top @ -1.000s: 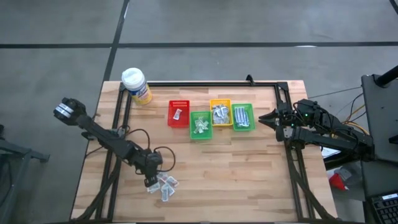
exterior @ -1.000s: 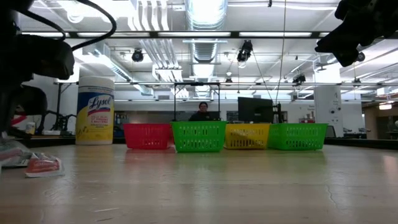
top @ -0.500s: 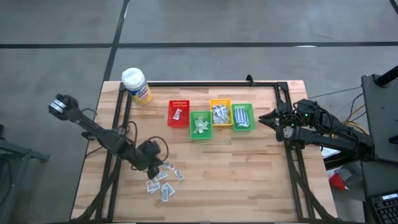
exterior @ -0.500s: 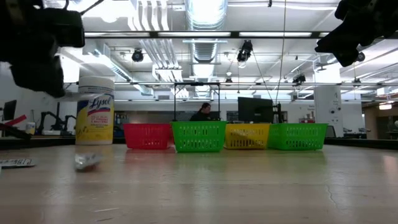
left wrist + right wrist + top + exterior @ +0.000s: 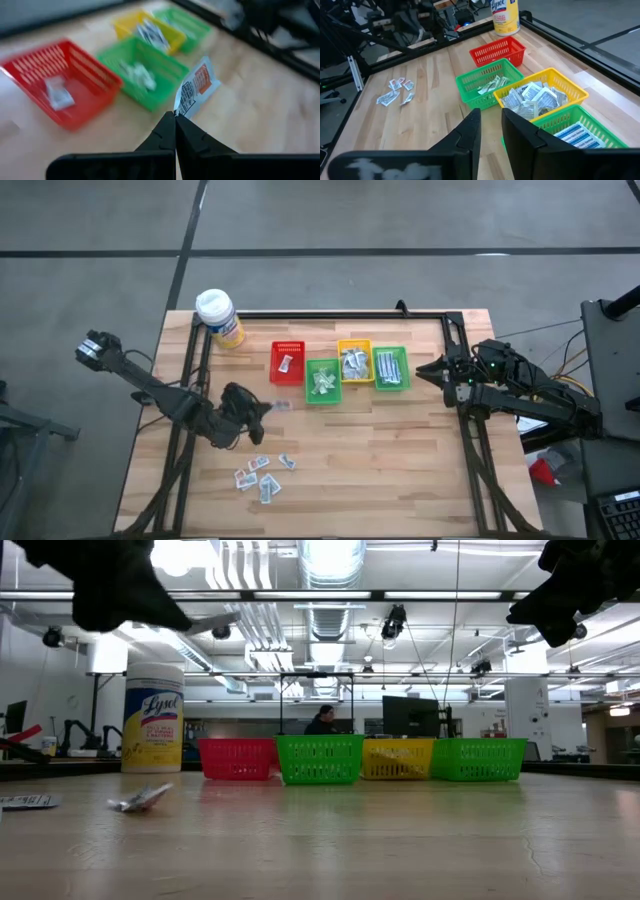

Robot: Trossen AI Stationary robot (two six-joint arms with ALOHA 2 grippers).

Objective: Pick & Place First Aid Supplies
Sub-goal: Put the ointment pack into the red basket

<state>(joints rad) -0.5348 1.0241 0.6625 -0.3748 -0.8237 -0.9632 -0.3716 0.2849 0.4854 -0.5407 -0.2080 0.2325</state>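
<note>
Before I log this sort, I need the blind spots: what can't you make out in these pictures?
- Print on the packet in the shut left gripper: blurred, left wrist view.
- Left gripper, low view: cut off by the top edge.
- Loose packets on the table: too small to tell types, high view.
- Bin contents, low view: hidden behind the bin walls.
- Right gripper: dark, jaw gap unclear from above.

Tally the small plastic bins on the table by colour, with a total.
Red bins: 1
Green bins: 2
Yellow bins: 1
Total: 4
</note>
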